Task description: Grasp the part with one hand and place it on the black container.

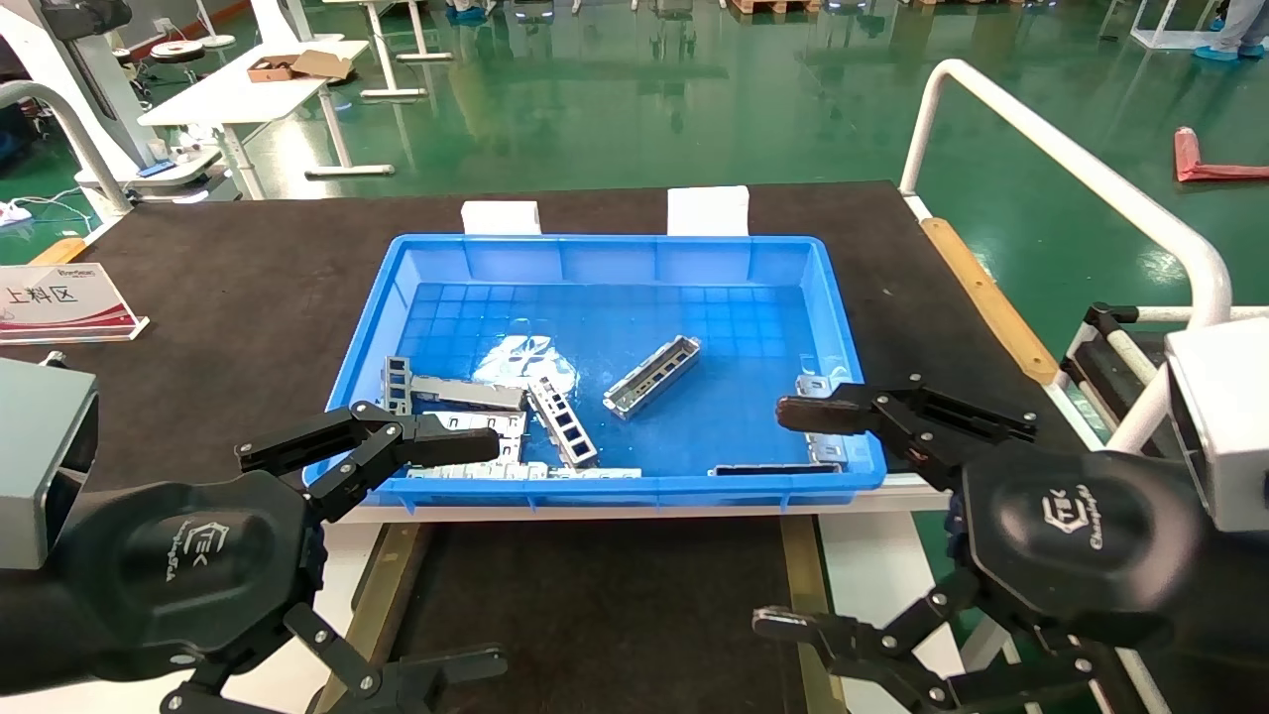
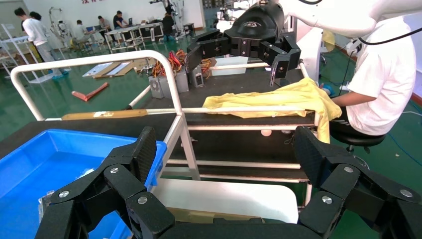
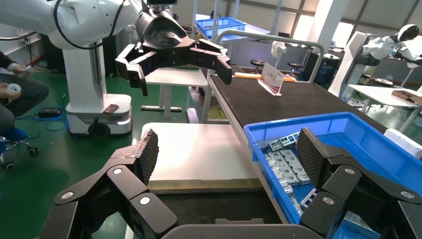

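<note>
The part (image 1: 651,375), a slim silver-grey channel strip, lies at an angle on the floor of the blue bin (image 1: 615,246), right of the middle. The black container (image 1: 595,615) sits just in front of the bin, with brownish-gold side rails. My left gripper (image 1: 496,551) hovers open and empty over the container's left rail, its upper finger above the bin's front-left corner. My right gripper (image 1: 771,518) hovers open and empty over the right rail, near the bin's front-right corner. In the wrist views the left gripper (image 2: 226,149) and the right gripper (image 3: 229,154) hold nothing.
In the bin's front-left lie a ladder-like strip (image 1: 562,421) and flat tabbed plates (image 1: 466,426), with more plates (image 1: 821,416) at the right wall. A white tube railing (image 1: 1071,159) rises at the right. A sign (image 1: 59,302) stands at the left.
</note>
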Available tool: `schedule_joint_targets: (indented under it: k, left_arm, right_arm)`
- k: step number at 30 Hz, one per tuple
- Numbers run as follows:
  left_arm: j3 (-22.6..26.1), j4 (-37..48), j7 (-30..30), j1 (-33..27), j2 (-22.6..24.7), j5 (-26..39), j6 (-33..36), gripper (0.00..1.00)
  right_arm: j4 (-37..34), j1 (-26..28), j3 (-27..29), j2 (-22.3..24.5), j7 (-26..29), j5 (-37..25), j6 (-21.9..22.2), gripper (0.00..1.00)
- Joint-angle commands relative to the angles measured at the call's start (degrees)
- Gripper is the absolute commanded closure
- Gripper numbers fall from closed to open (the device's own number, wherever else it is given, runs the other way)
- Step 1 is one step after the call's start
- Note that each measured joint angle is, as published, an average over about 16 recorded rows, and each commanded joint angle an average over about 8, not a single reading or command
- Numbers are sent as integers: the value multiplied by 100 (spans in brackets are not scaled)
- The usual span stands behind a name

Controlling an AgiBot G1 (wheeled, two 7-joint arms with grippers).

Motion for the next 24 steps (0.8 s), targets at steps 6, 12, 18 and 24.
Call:
schedule_joint_targets:
  k: [6,12,18,24]
  left_arm:
    - [0,0,0,0,0,0,0,0]
    - [0,0,0,0,0,0,0,0]
    - [0,0,0,0,0,0,0,0]
    - [0,0,0,0,0,0,0,0]
  right_arm:
    - [0,0,0,0,0,0,0,0]
    - [0,0,0,0,0,0,0,0]
    - [0,0,0,0,0,0,0,0]
    - [0,0,0,0,0,0,0,0]
